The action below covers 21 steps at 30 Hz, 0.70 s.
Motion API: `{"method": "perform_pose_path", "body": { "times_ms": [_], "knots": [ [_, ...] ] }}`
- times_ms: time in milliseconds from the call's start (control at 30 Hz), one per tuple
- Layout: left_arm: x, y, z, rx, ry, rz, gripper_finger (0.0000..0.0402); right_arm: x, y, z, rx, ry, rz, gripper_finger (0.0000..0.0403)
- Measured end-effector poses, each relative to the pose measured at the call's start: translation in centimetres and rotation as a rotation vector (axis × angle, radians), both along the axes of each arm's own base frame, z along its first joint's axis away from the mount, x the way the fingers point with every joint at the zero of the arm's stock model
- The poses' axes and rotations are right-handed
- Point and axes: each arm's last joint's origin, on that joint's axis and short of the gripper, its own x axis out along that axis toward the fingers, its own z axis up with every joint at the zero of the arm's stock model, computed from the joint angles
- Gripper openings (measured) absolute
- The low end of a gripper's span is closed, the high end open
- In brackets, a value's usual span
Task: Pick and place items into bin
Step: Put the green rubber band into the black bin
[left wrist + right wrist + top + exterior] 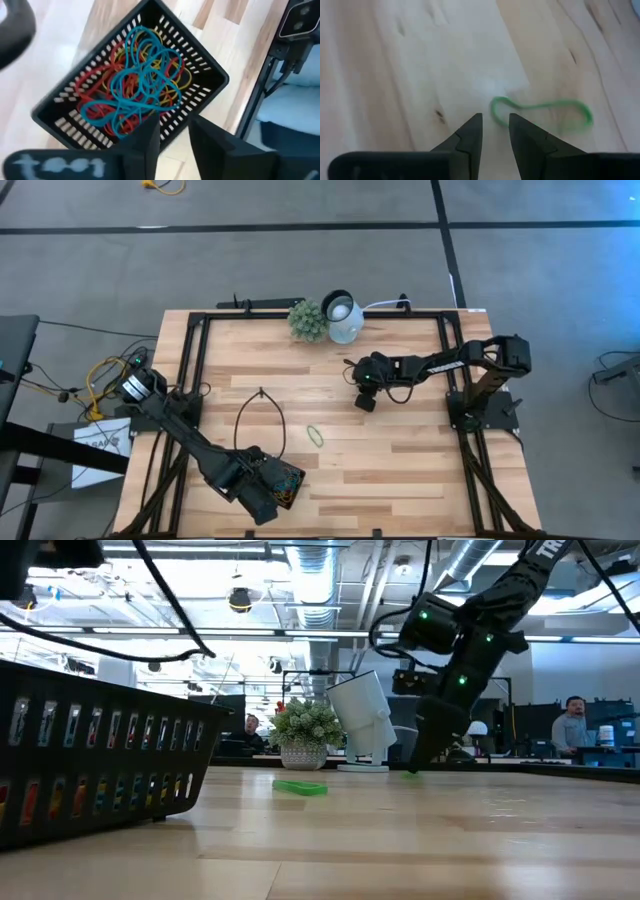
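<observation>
Looking down, the left end effector hovers over the bin at the bench front; the right end effector sits mid-bench, near a green band. Left wrist: jaws narrowly parted, empty, above bands in the bin. Right wrist: jaws narrowly parted, empty, just beside a green band.

Plant ball sits near tabletop's far edge, about mid-width, touching or just beside white lamp. White cord runs from lamp along far edge. Low view: plant in pale pot, lamp next to it. Thin black cable loop of left arm arches above wood table, left of centre. Off table's left edge: yellow cables, white box. Bkgd: person at desks, far right; ceiling ducts.
</observation>
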Motion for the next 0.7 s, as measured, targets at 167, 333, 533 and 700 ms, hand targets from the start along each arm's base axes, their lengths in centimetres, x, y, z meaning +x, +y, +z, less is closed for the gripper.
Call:
{"method": "perform_pose_path", "body": {
  "times_ms": [167, 333, 533, 700],
  "knots": [
    [0.6, 0.8, 0.1, 0.152, -0.091, -0.071, 0.0109, 0.0, -0.2, -0.3, -0.003, 0.019, 0.01, 0.0091],
    [1.6, 2.3, 0.4, 0.355, -0.222, 0.022, 0.0109, -0.3, -0.8, -0.4, 0.006, 0.036, -0.015, 0.0091],
    [2.8, 4.1, 0.7, 0.508, -0.317, 0.147, 0.0109, -0.2, -1.3, -0.3, 0.0, 0.013, -0.024, 0.0086],
    [3.6, 5.9, 1.3, 0.645, -0.503, 0.419, 0.0109, 0.1, -1.2, -0.7, 0.052, -0.006, 0.005, 0.0027]
  ]
}}
